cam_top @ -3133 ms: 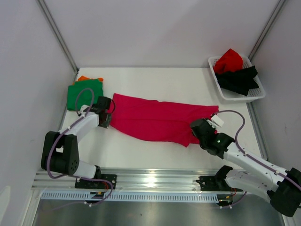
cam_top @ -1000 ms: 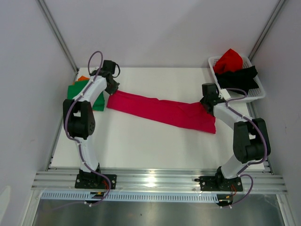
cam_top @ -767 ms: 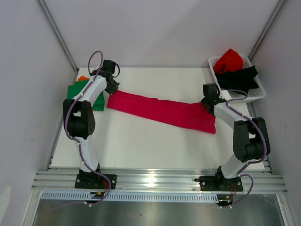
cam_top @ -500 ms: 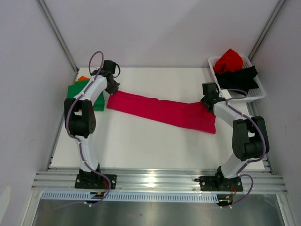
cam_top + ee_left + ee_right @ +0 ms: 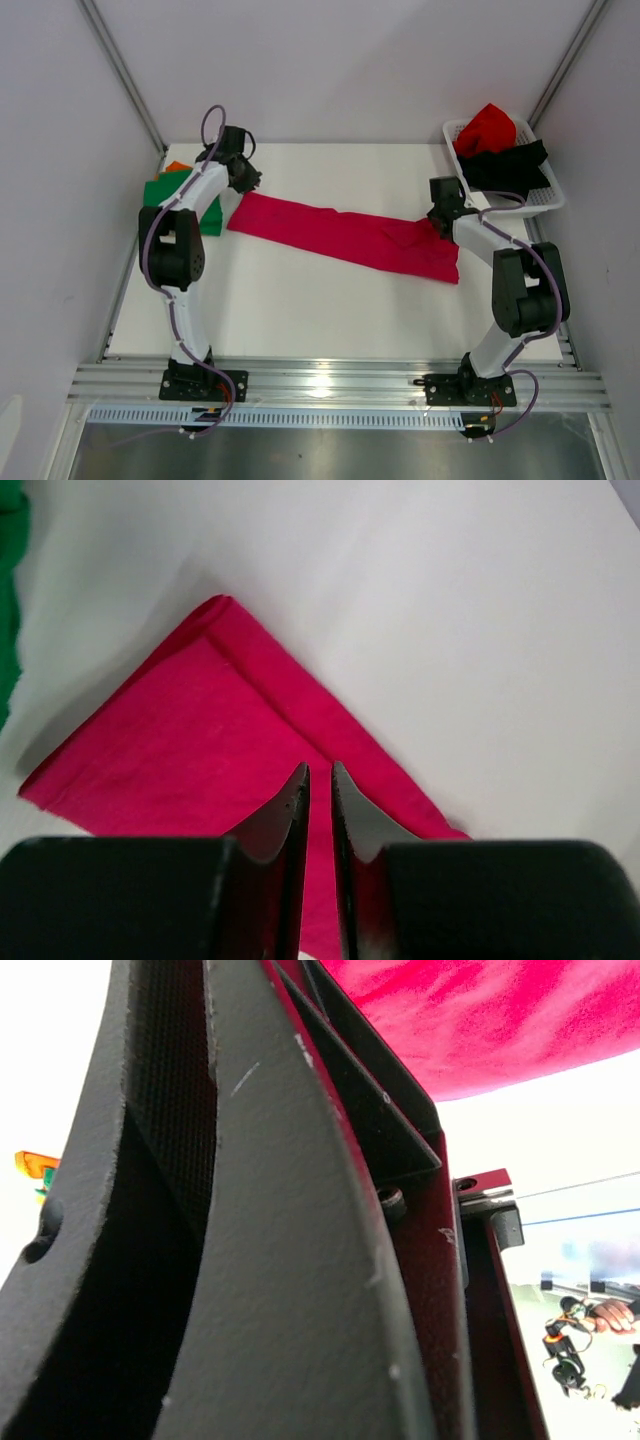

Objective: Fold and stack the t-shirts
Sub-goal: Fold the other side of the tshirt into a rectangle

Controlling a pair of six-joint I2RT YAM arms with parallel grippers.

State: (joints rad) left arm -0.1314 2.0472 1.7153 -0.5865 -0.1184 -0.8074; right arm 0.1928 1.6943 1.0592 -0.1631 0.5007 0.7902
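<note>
A magenta-pink t-shirt (image 5: 340, 235) lies folded into a long narrow band across the table, slanting from far left to near right. My left gripper (image 5: 248, 183) hovers just past its left end. In the left wrist view the gripper (image 5: 320, 768) stands over the shirt's corner (image 5: 200, 730), its jaws slightly open with nothing between them. My right gripper (image 5: 437, 218) sits at the shirt's far right corner. In the right wrist view a black finger (image 5: 280, 1210) fills the frame, with pink cloth (image 5: 480, 1020) beyond it. A green t-shirt (image 5: 157, 192) with an orange one (image 5: 177, 166) lies at far left.
A white lattice basket (image 5: 500, 205) at the far right corner holds a red t-shirt (image 5: 487, 127) and a black t-shirt (image 5: 510, 168). Grey walls close in the table on three sides. Both arms reach far from their bases at the near rail.
Three seconds ago both grippers were at the shirt's near edge; it is now folded narrower, with both grippers at its far corners. In the last half second the left jaws have parted and let go.
</note>
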